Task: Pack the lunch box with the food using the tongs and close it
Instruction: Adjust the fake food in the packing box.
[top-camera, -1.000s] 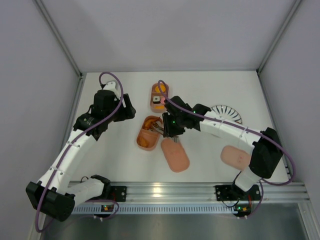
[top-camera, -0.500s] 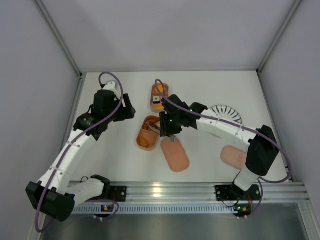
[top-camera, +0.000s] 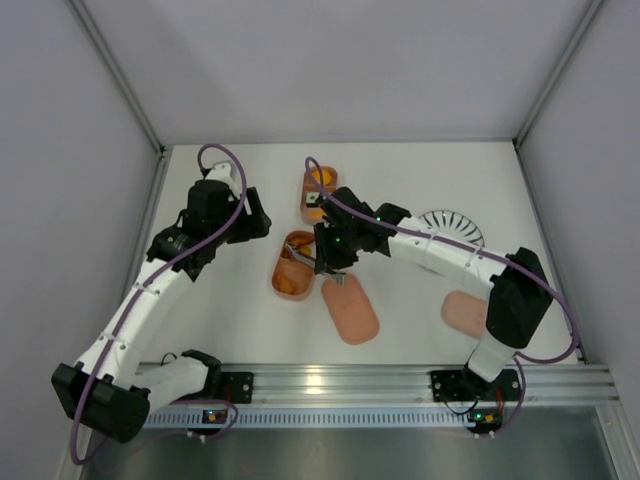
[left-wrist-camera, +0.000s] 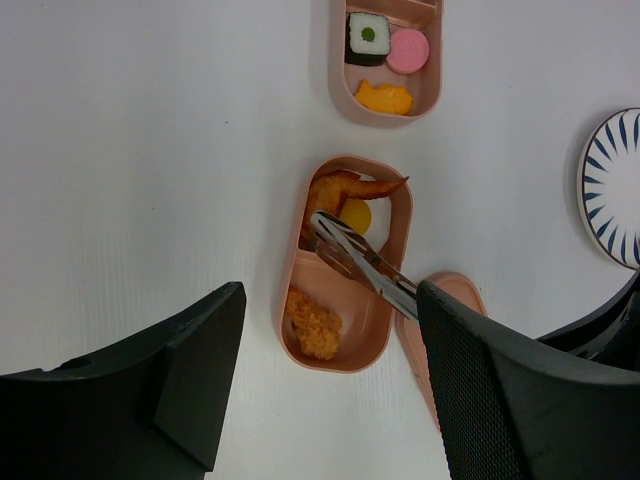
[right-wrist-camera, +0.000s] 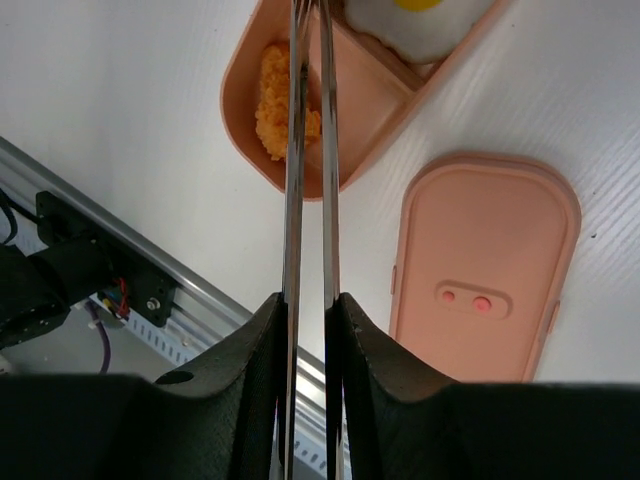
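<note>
The lunch box lies in parts: a near tray (top-camera: 281, 283) (left-wrist-camera: 297, 258), a far tray (top-camera: 310, 205) (left-wrist-camera: 337, 90), and two flat lids (top-camera: 350, 310) (top-camera: 470, 312). The near tray holds a fried egg (left-wrist-camera: 358, 216), a brown-orange piece (left-wrist-camera: 345, 185) and a crumbed orange piece (left-wrist-camera: 312, 322). A sushi roll (left-wrist-camera: 368, 36), a pink piece (left-wrist-camera: 408, 50) and an orange piece (left-wrist-camera: 385, 97) sit in the far tray. My right gripper (top-camera: 335, 258) (right-wrist-camera: 308, 300) is shut on the silvery tongs (left-wrist-camera: 365, 262) (right-wrist-camera: 296, 150), whose tips reach into the near tray beside the egg. My left gripper (top-camera: 250, 215) (left-wrist-camera: 330, 300) hovers open, holding nothing.
A white plate with dark radial stripes (top-camera: 452, 225) (left-wrist-camera: 612, 185) stands right of the trays. One lid (right-wrist-camera: 485, 265) lies just right of the near tray. The metal rail (top-camera: 330, 385) runs along the near edge, and grey walls enclose the table.
My right gripper has carried the tongs leftward over the near tray, and the tongs' arms have been squeezed closer together. The left arm has not moved.
</note>
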